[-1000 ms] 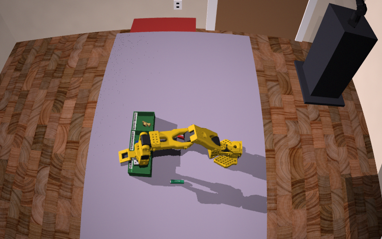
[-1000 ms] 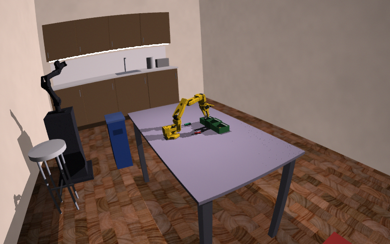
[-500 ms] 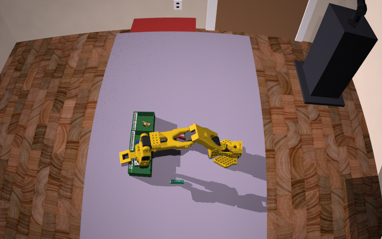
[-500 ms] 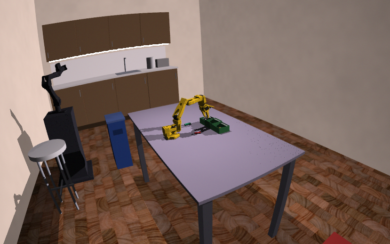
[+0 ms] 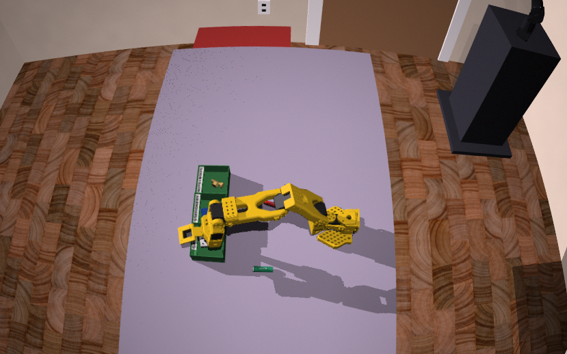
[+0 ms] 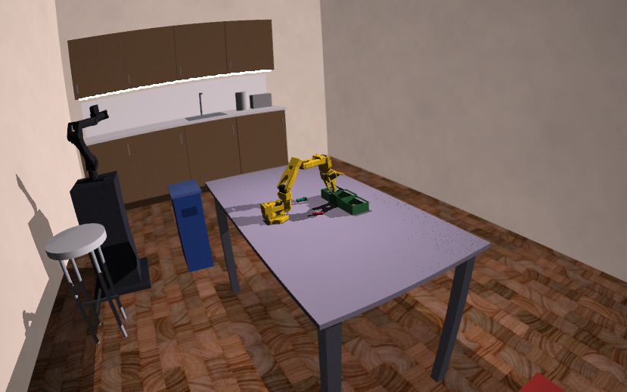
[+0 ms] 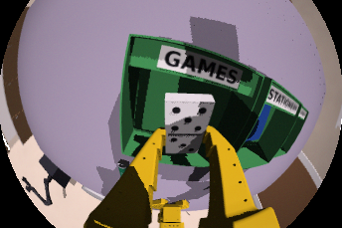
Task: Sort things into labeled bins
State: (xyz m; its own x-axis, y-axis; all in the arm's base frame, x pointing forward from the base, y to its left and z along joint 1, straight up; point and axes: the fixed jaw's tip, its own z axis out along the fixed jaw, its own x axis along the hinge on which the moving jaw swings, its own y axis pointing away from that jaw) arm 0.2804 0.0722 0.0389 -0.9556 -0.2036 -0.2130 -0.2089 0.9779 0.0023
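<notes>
A kitchen, with sink and faucet, wall cabinets and worktop

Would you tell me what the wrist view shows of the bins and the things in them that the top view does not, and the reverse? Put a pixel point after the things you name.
Only wrist: the full GAMES label and blue patch's neighbour, the white domino's [image 5: 203, 242] [image 7: 187, 115] grip between the fingertips.

Only top: the small brass-coloured piece [image 5: 217, 183].

Both: three joined green bins [image 5: 207, 258] [image 7: 126, 96].
</notes>
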